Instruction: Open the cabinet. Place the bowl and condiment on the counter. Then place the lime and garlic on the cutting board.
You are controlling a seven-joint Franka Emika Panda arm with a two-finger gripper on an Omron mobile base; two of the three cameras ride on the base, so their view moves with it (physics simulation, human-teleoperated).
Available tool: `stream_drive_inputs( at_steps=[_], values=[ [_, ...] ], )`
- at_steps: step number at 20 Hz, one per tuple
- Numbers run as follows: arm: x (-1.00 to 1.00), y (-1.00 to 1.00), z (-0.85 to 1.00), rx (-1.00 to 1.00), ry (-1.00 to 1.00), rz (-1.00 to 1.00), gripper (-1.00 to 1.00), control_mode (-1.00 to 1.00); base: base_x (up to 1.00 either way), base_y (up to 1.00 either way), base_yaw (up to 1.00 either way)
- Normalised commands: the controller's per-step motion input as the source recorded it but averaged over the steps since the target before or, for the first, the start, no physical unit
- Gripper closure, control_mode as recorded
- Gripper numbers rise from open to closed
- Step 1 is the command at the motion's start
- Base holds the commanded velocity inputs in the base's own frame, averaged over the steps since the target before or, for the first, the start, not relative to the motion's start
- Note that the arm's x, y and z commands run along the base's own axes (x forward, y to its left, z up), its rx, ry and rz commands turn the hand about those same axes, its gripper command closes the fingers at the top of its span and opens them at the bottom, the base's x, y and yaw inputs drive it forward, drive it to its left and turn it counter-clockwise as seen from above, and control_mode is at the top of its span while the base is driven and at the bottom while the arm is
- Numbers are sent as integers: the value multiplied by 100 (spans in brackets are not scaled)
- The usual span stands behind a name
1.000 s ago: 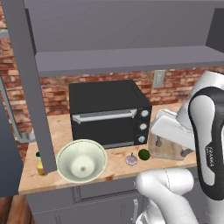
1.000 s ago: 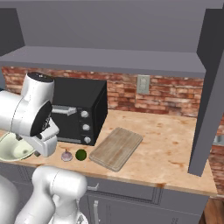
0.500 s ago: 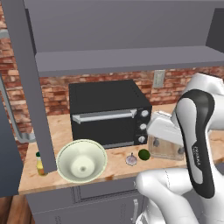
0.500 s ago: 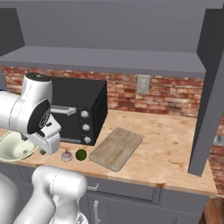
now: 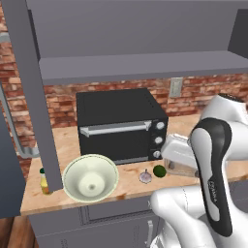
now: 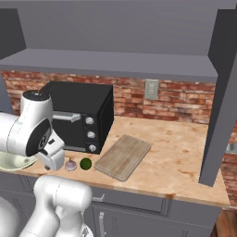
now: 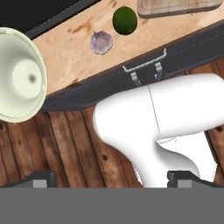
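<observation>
Cabinet [image 5: 29, 97] doors open. Bowl [image 5: 90, 178] and yellow condiment [image 5: 44, 180] sit on counter [image 6: 176, 152]: done. Lime [image 6: 85, 163] and garlic [image 6: 70, 165] wait beside cutting board [image 6: 122, 156], not on it. Gripper [image 7: 111, 179] wide open, empty.

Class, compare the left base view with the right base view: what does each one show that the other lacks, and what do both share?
Left base view alone: the condiment at the counter's left end, partly behind a grey door edge, and the bowl's full cream inside. Right base view alone: the whole cutting board lying flat right of the oven, with bare counter beyond. Both share the black oven, the garlic and lime side by side on the counter in front of it, and the brick wall.
</observation>
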Motion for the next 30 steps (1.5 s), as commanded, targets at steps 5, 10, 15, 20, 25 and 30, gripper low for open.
stream_drive_inputs(
  at_steps=[5,10,15,20,25,30],
  values=[
    [3,0,-12,-4,-15,0,-100,-100,0,0,0],
    [1,0,-11,-5,-12,0,-100,-100,0,0,0],
    [3,0,-7,-2,-5,0,-100,-100,0,0,0],
    [0,0,-15,0,0,0,-100,-100,0,0,0],
    [0,1,-25,0,0,-4,-100,-100,0,0,0],
    [0,9,-24,0,0,-8,-100,-100,0,0,0]
  ],
)
